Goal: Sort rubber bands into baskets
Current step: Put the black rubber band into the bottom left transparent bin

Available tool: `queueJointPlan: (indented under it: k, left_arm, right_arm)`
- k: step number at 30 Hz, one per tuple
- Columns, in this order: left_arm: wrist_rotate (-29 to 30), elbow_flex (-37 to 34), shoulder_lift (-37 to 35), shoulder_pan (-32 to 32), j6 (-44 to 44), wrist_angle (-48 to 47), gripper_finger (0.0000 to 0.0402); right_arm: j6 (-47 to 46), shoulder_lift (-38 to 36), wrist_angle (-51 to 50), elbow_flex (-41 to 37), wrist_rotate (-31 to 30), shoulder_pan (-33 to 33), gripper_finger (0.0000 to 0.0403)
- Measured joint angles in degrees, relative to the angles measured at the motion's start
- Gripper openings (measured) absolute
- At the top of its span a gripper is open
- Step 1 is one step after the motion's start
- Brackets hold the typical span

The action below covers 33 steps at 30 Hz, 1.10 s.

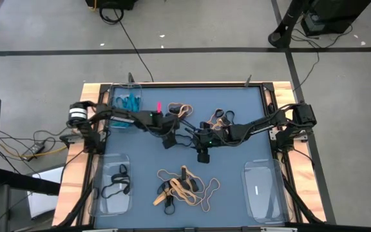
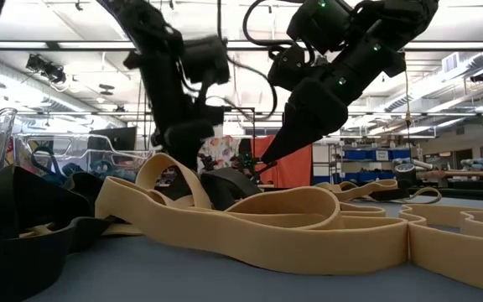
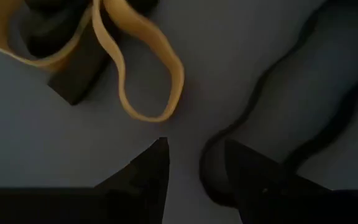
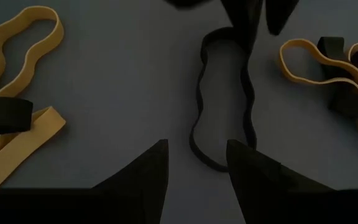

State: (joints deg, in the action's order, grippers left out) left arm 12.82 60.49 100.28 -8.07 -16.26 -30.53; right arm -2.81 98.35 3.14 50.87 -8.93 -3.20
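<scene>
Rubber bands (image 1: 184, 187) are only partly sorted: teal ones lie in the far-left basket (image 1: 127, 103), about 2 black ones in the near-left basket (image 1: 111, 187), while the near-right basket (image 1: 263, 190) looks bare. Only 3 baskets show clearly. A tan-and-black heap waits near centre, another cluster (image 1: 221, 118) farther back. Left gripper (image 1: 170, 137) and right gripper (image 1: 192, 134), fingers parted, straddle 1 black band (image 4: 222, 118) mid-table.

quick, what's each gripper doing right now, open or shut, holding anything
Left gripper: open, holding nothing, its fingers at one end of a black rubber band on the table.
Right gripper: open, holding nothing, at the same band's other end.
</scene>
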Motion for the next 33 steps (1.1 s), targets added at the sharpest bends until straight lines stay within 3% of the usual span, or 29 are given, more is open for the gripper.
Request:
queueJointPlan:
  k: [8, 11, 14, 16, 23, 33]
  left_arm:
    - [-3.06, 0.15, 3.67, -1.23, 2.57, 0.82, 0.0147]
    - [-3.42, 0.15, 3.71, -1.21, 3.11, 0.92, 0.0106]
    - [-4.61, 0.15, 3.72, -1.16, 4.28, 0.83, 0.0033]
    - [-5.83, 0.24, 3.72, -1.23, 4.3, 0.44, 0.0013]
    - [-5.68, 2.19, 0.81, -1.23, 4.08, -7.64, 0.0008]
    - [0.21, 2.62, -14.84, 2.35, -5.38, -23.18, 0.0008]
  right_arm:
    - [0.0, 0.0, -0.01, 0.0, 0.02, 0.0, 0.0174]
    - [0.0, 0.0, -0.07, 0.0, 0.02, 0.0, 0.0174]
    - [0.0, 0.0, -0.17, 0.0, 0.02, 0.0, 0.0174]
    - [0.0, 0.0, -0.28, 0.0, 0.02, 0.0, 0.0174]
    - [0.0, 0.0, -1.11, -0.02, 0.02, 0.0, 0.0174]
    - [-0.33, 0.0, -1.16, -2.1, -1.71, 0.02, 0.0174]
